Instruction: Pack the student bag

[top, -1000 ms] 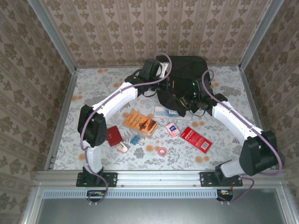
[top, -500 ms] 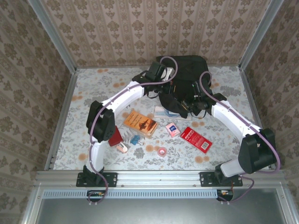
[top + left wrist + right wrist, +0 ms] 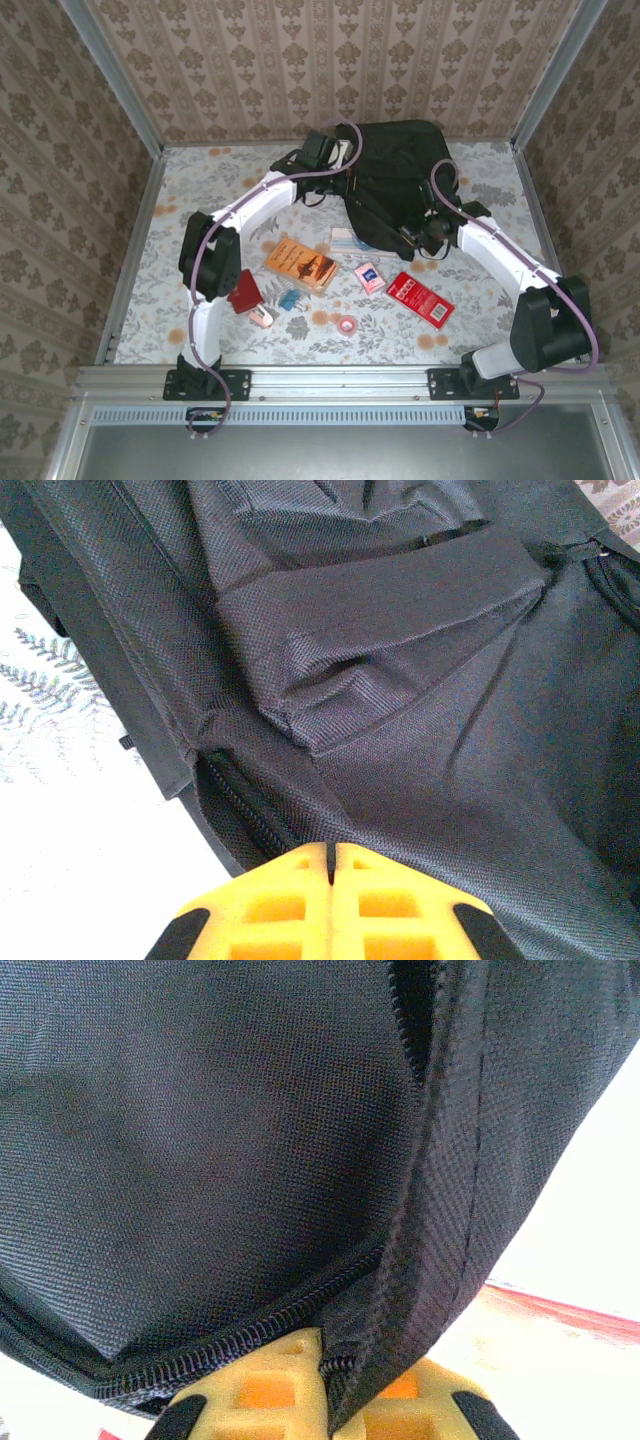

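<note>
Far middle of desk [image 3: 200, 180]: bag [image 3: 395, 160] lies slumped, both arms on it.
Right hand [image 3: 325, 1360]: closed, pinching bag edge beside the zipper.
Left hand [image 3: 330, 858]: closed against bag fabric; whether it pinches any, cannot tell.
Risk, bag: thin fabric pinch may slip under a hard pull, so the flap drops shut.
Risk, book [image 3: 300, 263], red pack [image 3: 420, 298]: a dragged bag may shove them.
</note>
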Robot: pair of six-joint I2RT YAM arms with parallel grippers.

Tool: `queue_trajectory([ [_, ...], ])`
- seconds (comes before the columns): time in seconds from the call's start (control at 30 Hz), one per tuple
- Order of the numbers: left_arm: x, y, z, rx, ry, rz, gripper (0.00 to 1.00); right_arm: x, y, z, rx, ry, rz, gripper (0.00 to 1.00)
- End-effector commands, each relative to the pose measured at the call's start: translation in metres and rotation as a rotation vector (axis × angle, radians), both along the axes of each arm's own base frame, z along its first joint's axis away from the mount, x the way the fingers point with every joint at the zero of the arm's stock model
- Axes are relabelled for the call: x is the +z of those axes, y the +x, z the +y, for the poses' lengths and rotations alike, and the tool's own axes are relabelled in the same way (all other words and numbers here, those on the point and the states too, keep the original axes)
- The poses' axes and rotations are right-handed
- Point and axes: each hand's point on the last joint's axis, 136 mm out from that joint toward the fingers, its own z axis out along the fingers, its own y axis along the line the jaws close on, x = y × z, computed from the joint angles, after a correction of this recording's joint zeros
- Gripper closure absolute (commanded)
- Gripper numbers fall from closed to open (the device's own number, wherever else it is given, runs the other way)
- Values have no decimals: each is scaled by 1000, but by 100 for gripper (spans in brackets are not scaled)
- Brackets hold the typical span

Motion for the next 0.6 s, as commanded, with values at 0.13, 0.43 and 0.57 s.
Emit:
queue_trajectory([
  [0.13, 37, 47, 33, 124, 17, -161, 100, 12, -14, -27, 68, -146, 20, 100],
  [0.43, 35, 78, 52, 202, 18, -183, 100, 21, -21, -33, 90, -144, -10, 100],
  [0.57, 32, 87, 50, 202, 41, -189, 100, 24, -20, -29, 122, -136, -28, 100],
])
